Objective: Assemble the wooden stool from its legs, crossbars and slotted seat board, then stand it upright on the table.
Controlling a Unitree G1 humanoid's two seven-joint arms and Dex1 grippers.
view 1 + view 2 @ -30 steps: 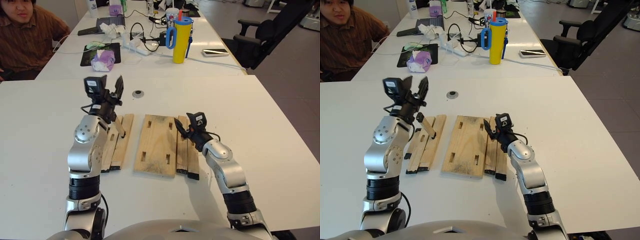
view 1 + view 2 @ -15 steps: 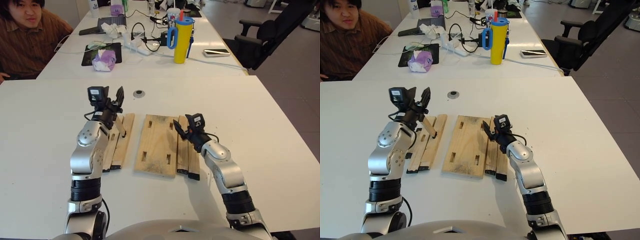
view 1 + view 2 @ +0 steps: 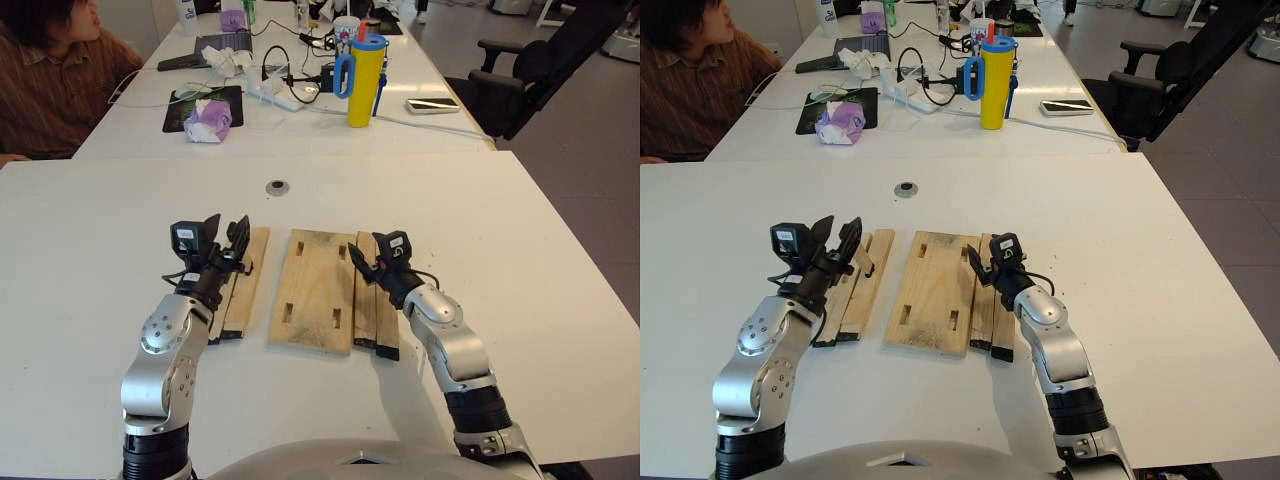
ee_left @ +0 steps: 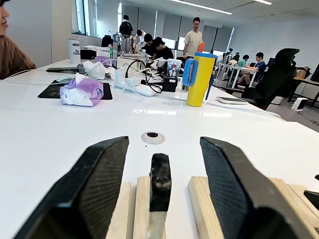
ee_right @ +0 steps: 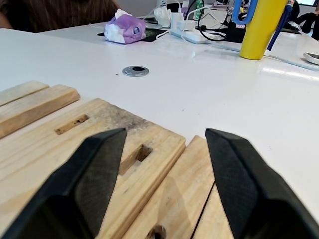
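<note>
**Item 1, seat board** (image 3: 312, 290): lying flat at the centre of the white table (image 3: 520, 230) with its slots facing up, so leg ends can be dropped in from above. Only one crossbar is joined to a leg so far, so assembly is judged to be at its start.

**Item 2, left slats** (image 3: 240, 300): lying side by side at 9 o'clock of the board, with a strip of table between. A dark-tipped stick (image 4: 160, 181) is standing up out of one of them, its end pointing upward.

**Item 3, right slats** (image 3: 368, 315): lying at 3 o'clock, hard against the board's edge.

**Item 4, left gripper** (image 3: 226, 230): hanging low over the 12 o'clock end of the left slats. Its fingers are spread wide and straddling the stick, gripping nothing, and it is likely lining up for a pick.

**Item 5, right gripper** (image 3: 364, 256): hovering at the board's 1 o'clock corner, fingers parted wide and empty, framing a slot (image 5: 136, 154). It is probably placed to steady the board or take a neighbouring slat.

**Item 6, surroundings**: a grommet (image 3: 277, 187) is sitting at 11 o'clock, and a yellow tumbler (image 3: 364, 80) is standing well beyond at 12 o'clock.
</note>
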